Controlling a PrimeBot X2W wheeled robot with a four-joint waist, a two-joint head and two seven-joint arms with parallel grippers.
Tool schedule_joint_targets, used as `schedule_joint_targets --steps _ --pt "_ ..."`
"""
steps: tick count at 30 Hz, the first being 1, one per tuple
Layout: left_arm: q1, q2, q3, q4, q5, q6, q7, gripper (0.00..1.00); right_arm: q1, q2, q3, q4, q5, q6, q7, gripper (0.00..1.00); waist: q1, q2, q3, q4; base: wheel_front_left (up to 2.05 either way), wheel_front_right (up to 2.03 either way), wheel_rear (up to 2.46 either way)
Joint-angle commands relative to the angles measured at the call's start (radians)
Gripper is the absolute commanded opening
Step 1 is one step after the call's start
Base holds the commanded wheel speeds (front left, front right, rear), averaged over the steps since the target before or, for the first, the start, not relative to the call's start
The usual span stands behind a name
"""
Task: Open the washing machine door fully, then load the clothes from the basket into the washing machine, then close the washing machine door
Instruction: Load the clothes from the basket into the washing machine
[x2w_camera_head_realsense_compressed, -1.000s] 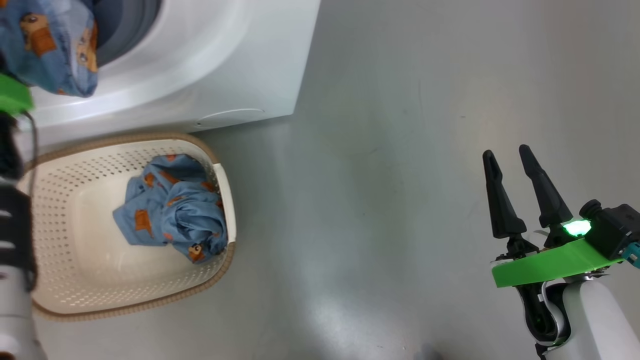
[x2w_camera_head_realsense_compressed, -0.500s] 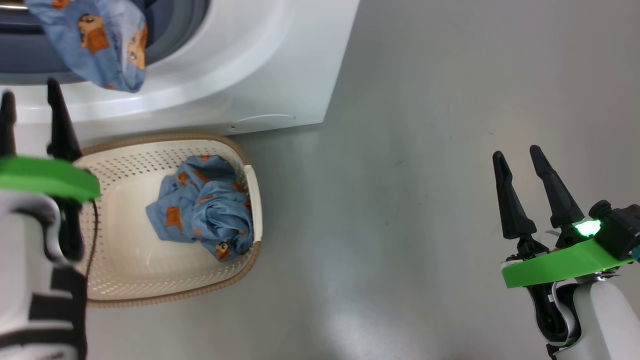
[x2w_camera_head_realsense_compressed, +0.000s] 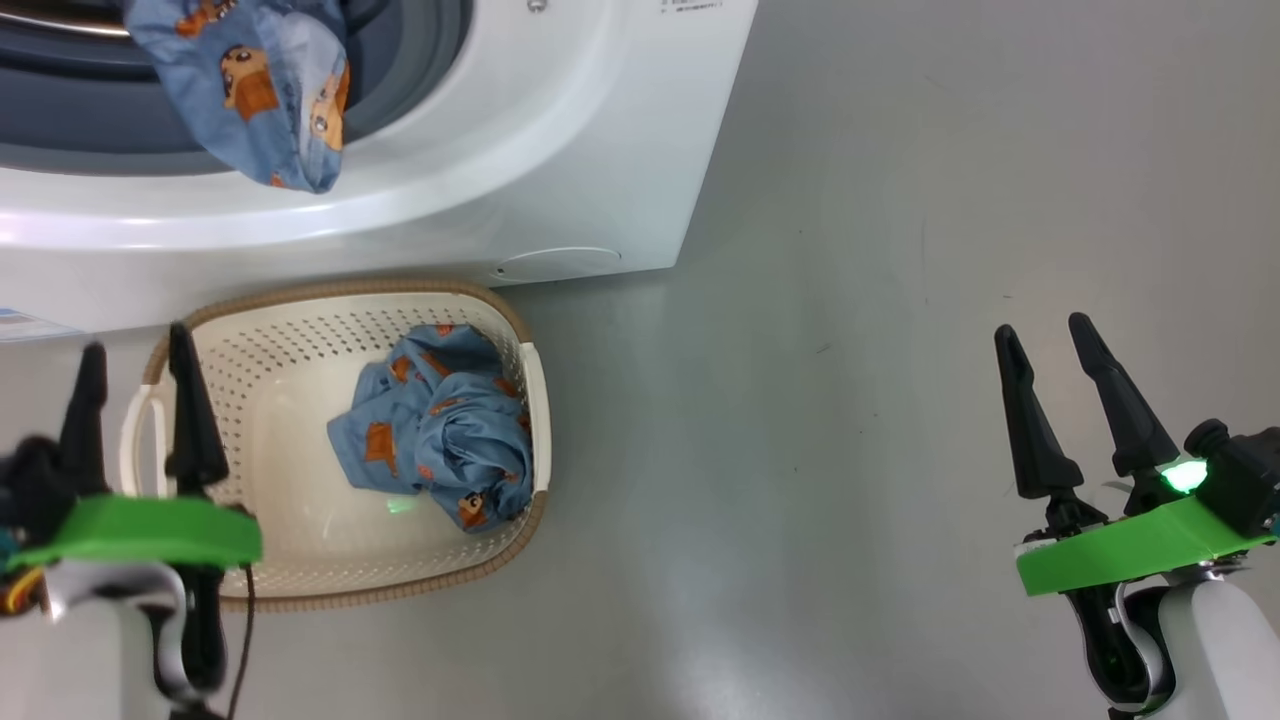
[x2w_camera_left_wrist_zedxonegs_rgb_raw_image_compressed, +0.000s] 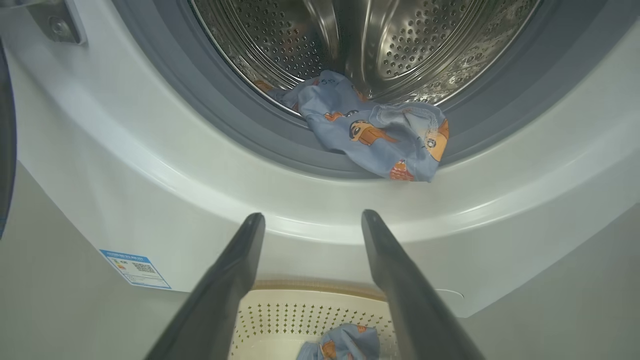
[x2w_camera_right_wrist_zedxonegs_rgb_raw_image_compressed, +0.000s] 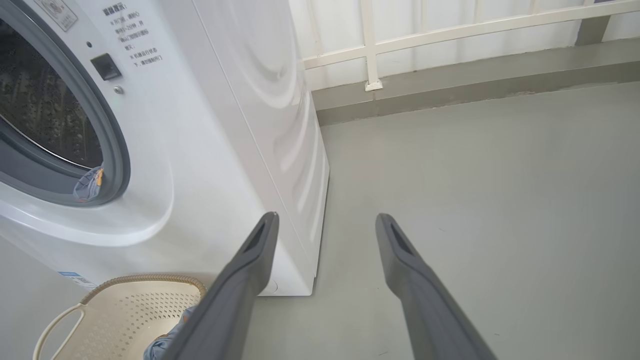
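The white washing machine (x2w_camera_head_realsense_compressed: 560, 140) stands with its opening uncovered. A dark sliver of the washing machine door (x2w_camera_left_wrist_zedxonegs_rgb_raw_image_compressed: 4, 150) shows at the left edge of the left wrist view. One blue cartoon-print garment (x2w_camera_left_wrist_zedxonegs_rgb_raw_image_compressed: 380, 135) hangs from the steel drum over the grey gasket lip. More of the clothes (x2w_camera_head_realsense_compressed: 440, 440) lie bunched at the right end of the cream basket (x2w_camera_head_realsense_compressed: 300, 540) on the floor before the machine. My left gripper (x2w_camera_head_realsense_compressed: 136, 340) hovers over the basket's left end, open and empty. My right gripper (x2w_camera_head_realsense_compressed: 1040, 327) is open and empty over bare floor far to the right.
Grey floor (x2w_camera_head_realsense_compressed: 850, 350) stretches to the right of the machine and basket. In the right wrist view a white railing (x2w_camera_right_wrist_zedxonegs_rgb_raw_image_compressed: 370, 45) and a low kerb run along the back. A blue label (x2w_camera_left_wrist_zedxonegs_rgb_raw_image_compressed: 135, 267) sits low on the machine's front.
The head camera has shifted, so the machine and basket sit further right. My left gripper has drawn back from the machine's opening to the lower left, open. The right gripper holds still.
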Motion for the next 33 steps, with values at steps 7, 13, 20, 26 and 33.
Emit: schedule_joint_targets --steps 7,13,20,26,33 --pt "0.137 -0.003 0.037 -0.143 0.026 -0.002 -0.005 1.0 0.028 -0.02 0.019 -0.021 -0.002 0.003 -0.005 1.0 0.0 0.0 -0.003 -0.001 0.0 0.0 0.0" --pt "0.198 -0.02 0.052 -0.214 0.04 -0.002 -0.005 1.0 0.022 -0.018 0.016 -0.021 -0.001 0.003 -0.005 1.0 0.0 0.0 0.0 -0.008 0.0 0.0 0.0" --pt "0.189 -0.028 0.041 -0.216 0.048 -0.002 -0.005 1.0 0.019 -0.014 0.014 -0.021 -0.001 0.003 -0.005 1.0 0.0 0.0 0.007 -0.013 0.0 0.0 0.0" --pt "0.1 -0.008 -0.006 -0.161 0.038 -0.002 -0.005 1.0 0.01 -0.007 0.011 -0.024 -0.002 0.003 -0.005 1.0 0.0 0.0 0.027 -0.013 0.0 0.0 0.0" --pt "-0.016 0.01 -0.039 -0.084 0.018 -0.002 -0.005 1.0 -0.004 0.001 0.012 -0.028 -0.003 0.003 -0.005 1.0 0.0 0.0 0.048 -0.018 0.0 0.0 0.0"
